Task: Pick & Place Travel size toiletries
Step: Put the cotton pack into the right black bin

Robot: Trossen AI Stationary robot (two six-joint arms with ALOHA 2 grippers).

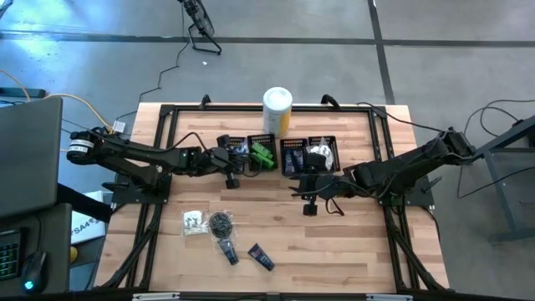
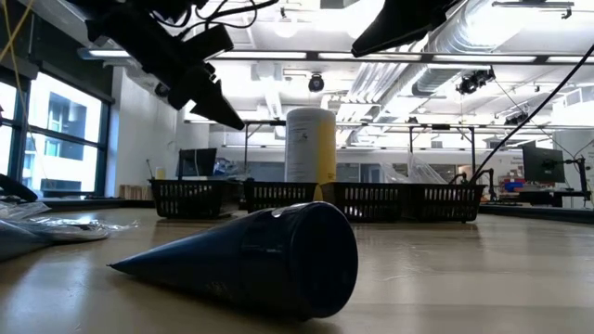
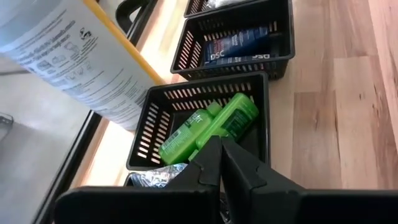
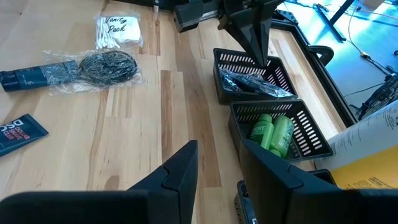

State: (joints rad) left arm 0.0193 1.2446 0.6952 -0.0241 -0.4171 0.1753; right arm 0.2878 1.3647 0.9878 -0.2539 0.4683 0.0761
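While the clenched, empty left gripper (image 3: pixel 220 163) hovers over the blue-silver packet's bin, the canister (image 1: pixel 277 109) stands at the table's far edge; the right gripper (image 4: pixel 217 168) is parted, empty.

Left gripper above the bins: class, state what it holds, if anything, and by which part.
Nothing: the left gripper is shut empty above the bin with the blue-silver packet.

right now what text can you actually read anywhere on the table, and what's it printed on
"Vanity Pack": on the clear sachet of cotton swabs lying on the table.
"DSC": on the dark blue tubes in a black mesh bin.
Fine print on the white-and-yellow canister: too small to read.
White print on the green bottles: too blurred to read.
Label of the flat dark blue packet: cut off, not readable.
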